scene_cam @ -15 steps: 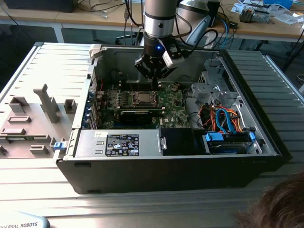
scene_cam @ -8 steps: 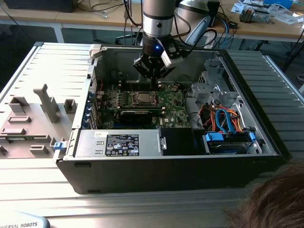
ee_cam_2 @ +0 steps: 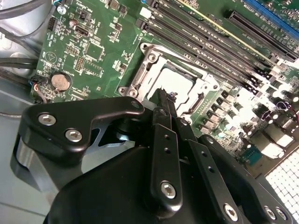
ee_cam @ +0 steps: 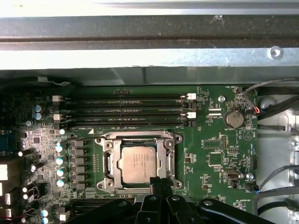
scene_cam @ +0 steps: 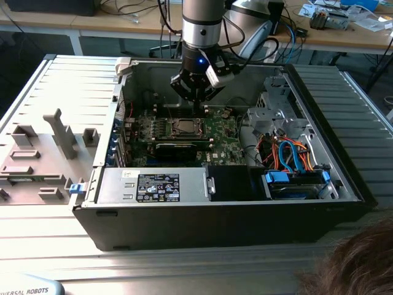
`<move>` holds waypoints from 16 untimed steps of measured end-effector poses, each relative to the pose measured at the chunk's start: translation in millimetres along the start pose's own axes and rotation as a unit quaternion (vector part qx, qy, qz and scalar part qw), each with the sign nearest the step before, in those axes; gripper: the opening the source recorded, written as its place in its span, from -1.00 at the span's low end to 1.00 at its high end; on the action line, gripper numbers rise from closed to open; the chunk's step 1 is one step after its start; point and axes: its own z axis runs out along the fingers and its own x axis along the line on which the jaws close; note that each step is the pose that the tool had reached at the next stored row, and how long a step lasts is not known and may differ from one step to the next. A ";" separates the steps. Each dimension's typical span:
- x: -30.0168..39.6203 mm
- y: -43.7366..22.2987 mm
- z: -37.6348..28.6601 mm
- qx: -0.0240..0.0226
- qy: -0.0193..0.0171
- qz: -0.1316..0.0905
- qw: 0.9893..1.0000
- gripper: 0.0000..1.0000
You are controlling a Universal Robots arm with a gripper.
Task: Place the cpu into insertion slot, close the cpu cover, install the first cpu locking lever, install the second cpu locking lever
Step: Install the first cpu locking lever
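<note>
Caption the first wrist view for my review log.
Gripper poised at the socket edge, cpu seated under the lowered cpu cover on the green motherboard.

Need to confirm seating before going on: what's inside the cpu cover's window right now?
The cpu lies inside the cpu cover window, its silvery top showing. The tool covers the frame's near edge; contacts under the chip are hidden.

"UNIVERSAL ROBOTS", its start cut off, is clear enough to read. a black-and-white label [scene_cam: 158, 187] with tiny lines sits on the grey power supply box [scene_cam: 190, 184]. faint lettering marks the cpu [ee_cam: 137, 162]. small white lettering and a triangle sign [ee_cam: 246, 136] dot the green motherboard [ee_cam: 210, 116].
</note>
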 end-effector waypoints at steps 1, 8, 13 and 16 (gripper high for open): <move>0.6 0.2 0.0 0.000 0.000 0.000 1.000 -0.79; 6.1 1.1 -0.1 0.000 0.000 0.000 1.000 -0.79; 10.3 1.1 -0.2 0.000 0.000 0.000 1.000 -0.79; 12.5 1.1 -0.2 0.000 0.000 0.000 1.000 -0.79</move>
